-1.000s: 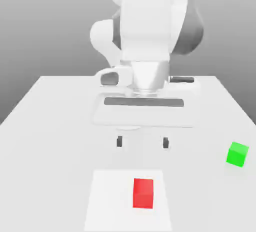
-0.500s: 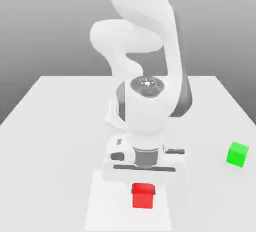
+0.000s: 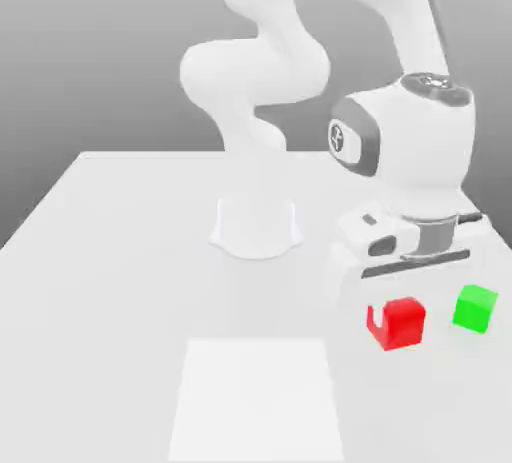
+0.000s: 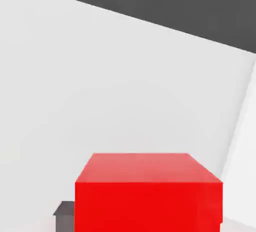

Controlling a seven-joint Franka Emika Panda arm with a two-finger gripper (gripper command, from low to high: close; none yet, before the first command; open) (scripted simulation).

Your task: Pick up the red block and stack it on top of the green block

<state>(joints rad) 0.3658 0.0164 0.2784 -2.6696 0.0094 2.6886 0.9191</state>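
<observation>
So the white arm's tool (image 3: 397, 323) is clamped tight on the small smooth bright red cube (image 3: 398, 323), holding it up off the plain white counter (image 3: 120, 281). The red cube hangs just beside the small smooth bright green cube (image 3: 475, 309), on its exterior-view left side, not touching it. The green one sits on the counter near the exterior view's right edge.
</observation>
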